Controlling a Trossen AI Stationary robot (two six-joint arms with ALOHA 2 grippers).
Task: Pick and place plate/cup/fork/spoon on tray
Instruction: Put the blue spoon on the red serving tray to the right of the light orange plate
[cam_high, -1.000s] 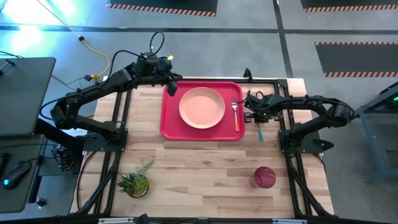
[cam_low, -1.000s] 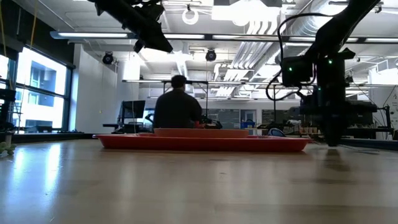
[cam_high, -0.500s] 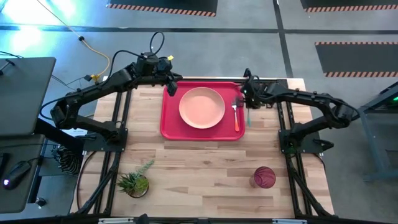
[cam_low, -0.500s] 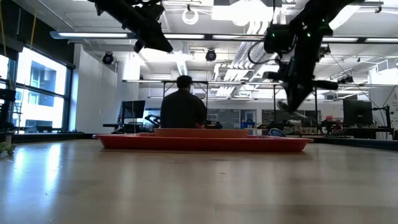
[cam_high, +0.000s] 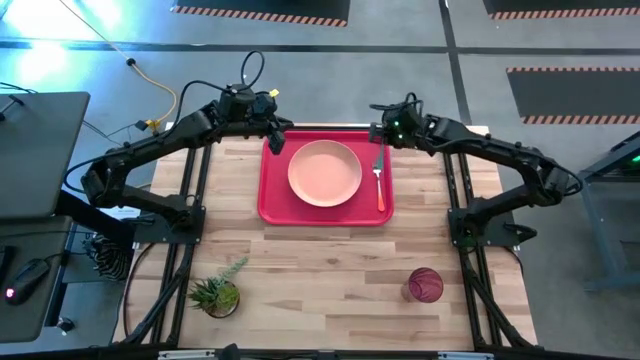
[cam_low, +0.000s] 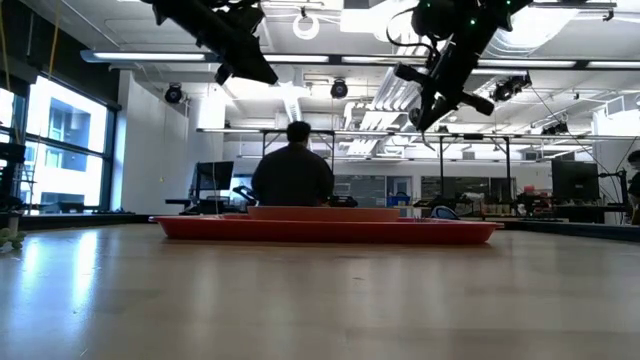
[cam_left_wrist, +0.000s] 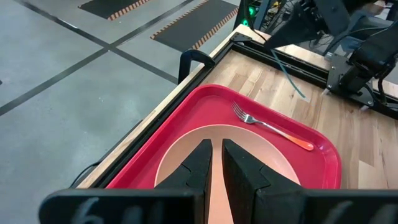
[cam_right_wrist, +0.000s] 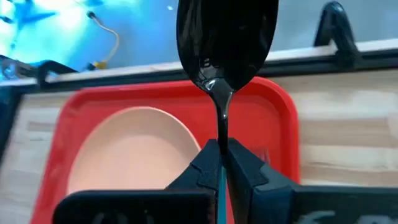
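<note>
Above the far right corner of the large red rectangular plastic tray (cam_high: 272, 205), the right gripper (cam_high: 383, 128) pinches the light-blue-handled spoon with dark metal bowl (cam_right_wrist: 225, 46), fingers pressed on its stem, clear of the table. The round salmon-pink plate (cam_high: 325, 172) lies centred on the tray; the orange-handled fork with silver tines (cam_high: 379, 182) lies beside it on the tray's right side. The left gripper (cam_high: 274, 140) hangs over the tray's far left corner, fingers nearly together, holding nothing. The translucent dark-red cup (cam_high: 425, 285) stands on the wooden table (cam_high: 330, 270), well apart from the tray.
</note>
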